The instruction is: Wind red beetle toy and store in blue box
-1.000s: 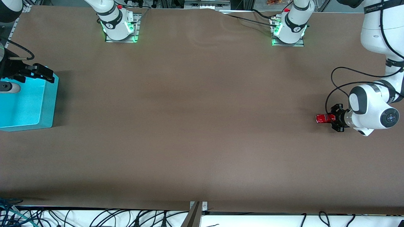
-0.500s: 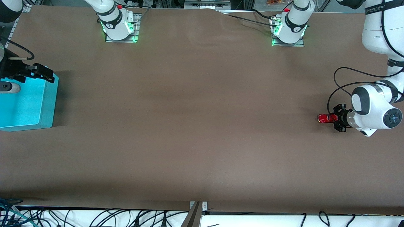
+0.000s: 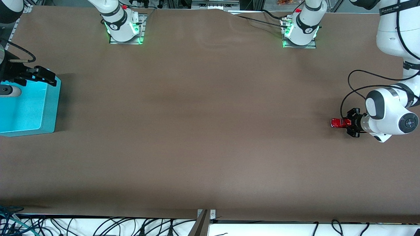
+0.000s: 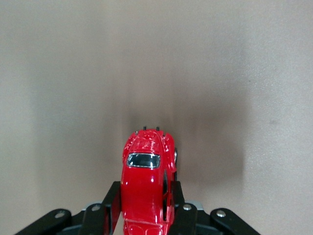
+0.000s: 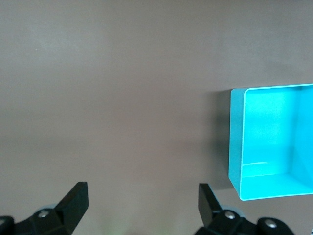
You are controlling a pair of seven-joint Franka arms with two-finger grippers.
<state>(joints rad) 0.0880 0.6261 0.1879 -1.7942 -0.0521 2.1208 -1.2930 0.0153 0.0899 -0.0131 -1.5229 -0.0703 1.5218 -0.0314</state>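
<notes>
Two jaws of the left gripper [image 3: 347, 123] pinch the red beetle toy [image 3: 338, 123] low at the left arm's end of the brown tabletop [image 3: 203, 131]. Well apart, the right gripper [image 5: 142, 200] waits with jaws spread wide, empty, by the blue box [image 3: 28, 108].

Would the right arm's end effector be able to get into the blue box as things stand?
Probably yes: the right end effector hangs open by the blue box, whose top is open with nothing seen inside. The left end effector grips the red beetle toy.
</notes>
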